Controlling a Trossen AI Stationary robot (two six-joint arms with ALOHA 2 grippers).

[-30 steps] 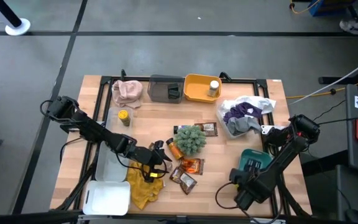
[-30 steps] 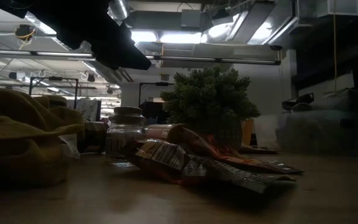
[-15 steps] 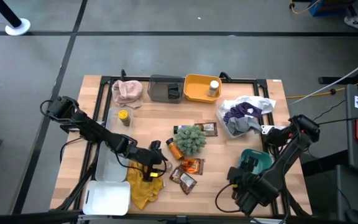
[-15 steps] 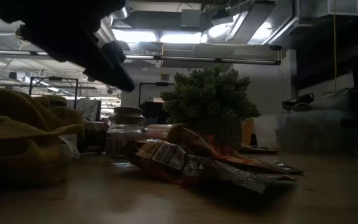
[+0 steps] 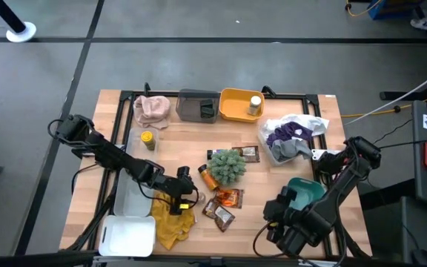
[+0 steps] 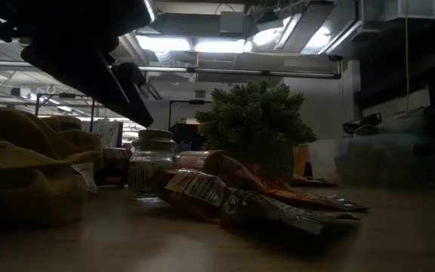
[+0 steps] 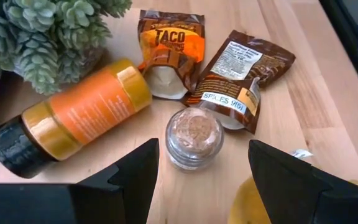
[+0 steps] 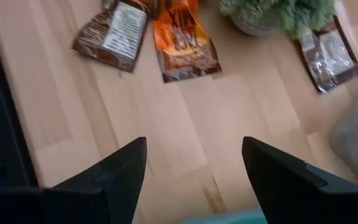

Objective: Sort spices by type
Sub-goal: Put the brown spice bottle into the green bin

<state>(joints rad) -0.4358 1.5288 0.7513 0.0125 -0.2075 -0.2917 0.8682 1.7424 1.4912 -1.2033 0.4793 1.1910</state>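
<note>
The spices lie mid-table around a green plant ball (image 5: 227,166). They are an orange bottle (image 7: 73,115) on its side, a small glass jar (image 7: 194,135) standing upright, and two brown-orange packets (image 7: 169,46) (image 7: 238,78) lying flat. A third packet (image 5: 249,153) lies beyond the plant. A yellow-lidded jar (image 5: 147,139) stands far left, and a white-capped jar (image 5: 255,104) sits in the yellow bin (image 5: 232,113). My left gripper (image 7: 204,152) is open and slants down over the yellow cloth (image 5: 170,222), with the glass jar just ahead of its fingers. My right gripper (image 8: 194,146) is open above bare wood at the near right.
A white bin (image 5: 130,199) and a white lid (image 5: 127,237) lie at the near left. A pink cloth (image 5: 152,109) and a grey box (image 5: 197,106) sit at the far edge. A purple-and-white cloth pile (image 5: 291,137) lies at the right, with a teal bowl (image 5: 306,189) near it.
My right gripper has risen and swung toward the table's left, toward the packets, turning at the wrist while staying open. My left gripper has tipped further downward over the yellow cloth while sinking and shifting slightly. No spice has moved.
</note>
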